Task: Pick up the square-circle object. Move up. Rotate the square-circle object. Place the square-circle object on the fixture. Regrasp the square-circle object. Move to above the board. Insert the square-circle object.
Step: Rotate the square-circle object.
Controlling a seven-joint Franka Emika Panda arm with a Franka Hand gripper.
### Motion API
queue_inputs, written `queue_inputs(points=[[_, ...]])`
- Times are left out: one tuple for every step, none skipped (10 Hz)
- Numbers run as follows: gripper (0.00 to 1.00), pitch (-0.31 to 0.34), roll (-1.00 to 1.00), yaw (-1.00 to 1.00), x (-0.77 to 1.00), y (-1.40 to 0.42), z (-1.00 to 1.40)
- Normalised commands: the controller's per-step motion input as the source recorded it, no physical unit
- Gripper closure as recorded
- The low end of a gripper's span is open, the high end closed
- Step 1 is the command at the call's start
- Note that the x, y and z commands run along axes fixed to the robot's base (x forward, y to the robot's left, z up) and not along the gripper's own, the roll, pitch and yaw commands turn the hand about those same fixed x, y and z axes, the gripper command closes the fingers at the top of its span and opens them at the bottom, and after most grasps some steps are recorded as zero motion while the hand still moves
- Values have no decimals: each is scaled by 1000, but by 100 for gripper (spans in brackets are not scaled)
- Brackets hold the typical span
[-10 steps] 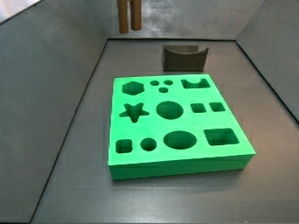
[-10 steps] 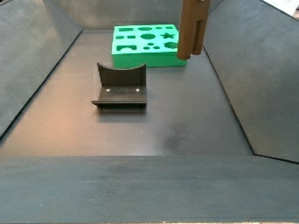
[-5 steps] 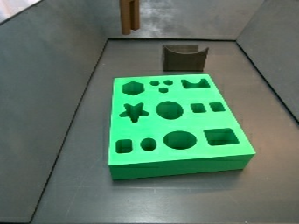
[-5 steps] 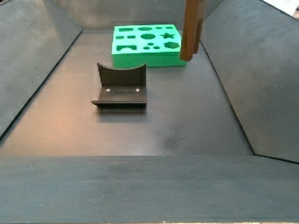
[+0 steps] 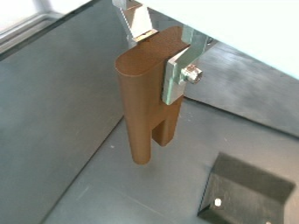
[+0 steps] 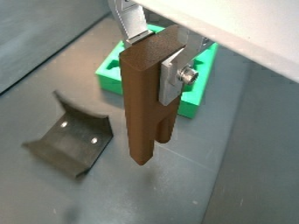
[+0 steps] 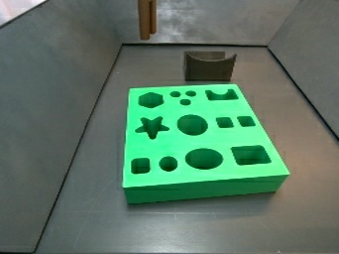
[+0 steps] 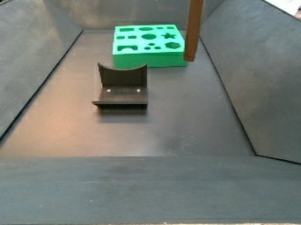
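My gripper (image 5: 159, 51) is shut on the square-circle object (image 5: 145, 98), a tall brown piece with two prongs hanging downward, high above the floor. Both wrist views show a silver finger (image 6: 172, 77) clamped on each side of its upper end. In both side views only the object's lower part (image 7: 147, 18) (image 8: 194, 28) shows, coming down from the frame top; the gripper itself is out of frame there. The green board (image 7: 265, 169) (image 8: 129, 54) (image 6: 111, 72) lies flat on the floor. The dark fixture (image 7: 208, 65) (image 8: 120, 86) (image 6: 70, 140) stands apart from the board, with nothing on it.
Grey sloping walls (image 8: 253, 79) enclose the dark floor (image 8: 153, 132) on all sides. A corner of the fixture (image 5: 247, 191) shows below the held piece in a wrist view.
The hanging piece looks narrower in both side views than a second ago, as if turned about its vertical axis. Board and fixture have not moved.
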Motion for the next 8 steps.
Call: queue_inputs(points=[[100,-27,-49,1000,0,-1,0],[100,-30,-53,832,0,-1,0],[100,-30,-53,511,0,-1,0],[100,-30,-53,384,0,-1,0],[100,-30,-253,174,0,0,-1000],[100,-46,-249,92,11,2,-1000],[100,-41,-223,51,20,9,-1000],[100,-33,-188,8,25,13,-1000]])
